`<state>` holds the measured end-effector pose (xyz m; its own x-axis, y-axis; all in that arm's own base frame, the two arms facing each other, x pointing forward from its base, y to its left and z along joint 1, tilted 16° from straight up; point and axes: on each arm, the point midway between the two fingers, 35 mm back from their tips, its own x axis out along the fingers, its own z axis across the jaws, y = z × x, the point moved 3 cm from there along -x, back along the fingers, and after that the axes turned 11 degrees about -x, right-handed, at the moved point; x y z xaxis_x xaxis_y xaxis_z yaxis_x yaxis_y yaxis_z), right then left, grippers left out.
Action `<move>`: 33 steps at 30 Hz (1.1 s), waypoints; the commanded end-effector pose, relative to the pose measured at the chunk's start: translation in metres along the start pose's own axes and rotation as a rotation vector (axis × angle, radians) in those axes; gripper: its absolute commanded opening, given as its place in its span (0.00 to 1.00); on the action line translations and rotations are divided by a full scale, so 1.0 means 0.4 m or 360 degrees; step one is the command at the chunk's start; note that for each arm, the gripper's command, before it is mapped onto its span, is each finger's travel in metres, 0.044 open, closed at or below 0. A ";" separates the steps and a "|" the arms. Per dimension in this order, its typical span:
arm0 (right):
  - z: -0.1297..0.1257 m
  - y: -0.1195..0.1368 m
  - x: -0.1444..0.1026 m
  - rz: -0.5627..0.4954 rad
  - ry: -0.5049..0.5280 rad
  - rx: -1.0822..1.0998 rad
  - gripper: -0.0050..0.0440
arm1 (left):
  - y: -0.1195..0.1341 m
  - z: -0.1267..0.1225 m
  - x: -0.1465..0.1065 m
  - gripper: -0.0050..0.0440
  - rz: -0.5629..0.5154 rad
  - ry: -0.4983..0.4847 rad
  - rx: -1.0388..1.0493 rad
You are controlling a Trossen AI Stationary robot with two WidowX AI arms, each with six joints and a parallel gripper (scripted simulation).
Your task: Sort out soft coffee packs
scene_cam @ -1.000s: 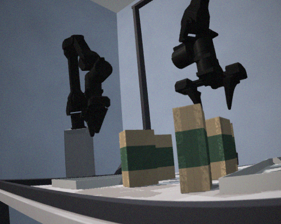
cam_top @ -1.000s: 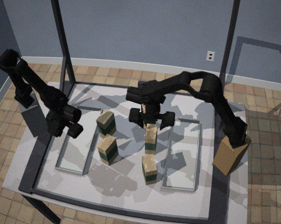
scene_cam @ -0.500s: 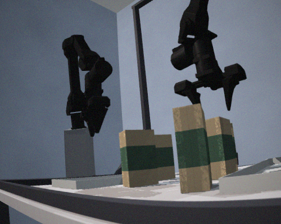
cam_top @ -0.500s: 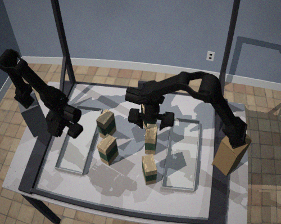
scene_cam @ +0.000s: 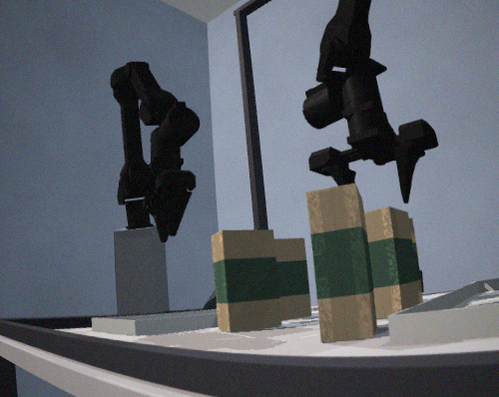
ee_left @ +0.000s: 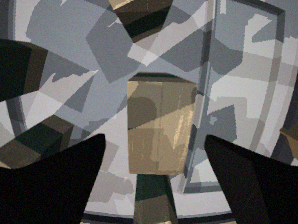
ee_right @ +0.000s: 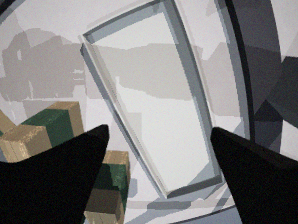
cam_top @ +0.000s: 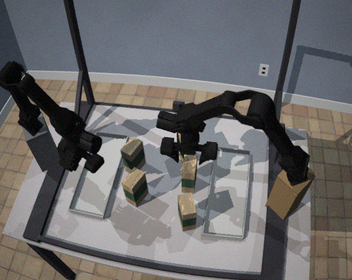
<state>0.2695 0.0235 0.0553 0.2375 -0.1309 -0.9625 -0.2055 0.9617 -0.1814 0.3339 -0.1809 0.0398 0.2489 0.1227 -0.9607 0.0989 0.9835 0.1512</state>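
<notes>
Tan coffee packs with green bands stand on the bench. Two [cam_top: 133, 153] [cam_top: 134, 186] stand in front of my right arm. In the other row the middle pack [cam_top: 189, 172] and the near pack [cam_top: 186, 211] show, and the far pack is mostly hidden behind my left gripper [cam_top: 188, 151]. That gripper is open and hovers just above the middle pack, its fingers on either side and apart from it. My right gripper [cam_top: 82, 156] is open and empty above its tray [cam_top: 91, 176]. The left arm's tray [cam_top: 229, 193] is empty.
A brown pedestal [cam_top: 288, 193] carries the left arm and a grey one [scene_cam: 141, 269] the right arm. Dark frame posts [cam_top: 79, 60] [cam_top: 285, 53] rise at the back of the bench. A raised dark rim runs round the bench top.
</notes>
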 end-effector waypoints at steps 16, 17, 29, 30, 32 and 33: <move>0.009 -0.001 -0.010 0.0004 -0.0033 -0.0001 0.82 | -0.002 0.006 0.048 0.83 -0.0011 -0.0016 0.0002; 0.009 -0.001 -0.010 0.0004 -0.0033 -0.0001 0.82 | -0.002 0.006 0.051 0.83 -0.0011 -0.0016 0.0002; 0.009 -0.001 -0.010 0.0004 -0.0033 -0.0001 0.82 | -0.003 0.006 0.091 0.83 -0.0011 -0.0016 0.0002; 0.009 -0.001 -0.010 0.0004 -0.0033 -0.0001 0.82 | -0.003 0.006 0.095 0.83 -0.0011 -0.0016 0.0002; 0.009 -0.001 -0.010 0.0004 -0.0033 -0.0001 0.82 | -0.003 0.006 0.098 0.83 -0.0011 -0.0016 0.0002; 0.009 -0.001 -0.010 0.0004 -0.0033 -0.0001 0.82 | -0.003 0.006 0.098 0.83 -0.0011 -0.0016 0.0002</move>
<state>0.2695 0.0235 0.0553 0.2375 -0.1309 -0.9625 -0.2055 0.9617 -0.1814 0.3431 -0.1761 0.0019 0.2484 0.1233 -0.9608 0.0989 0.9835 0.1518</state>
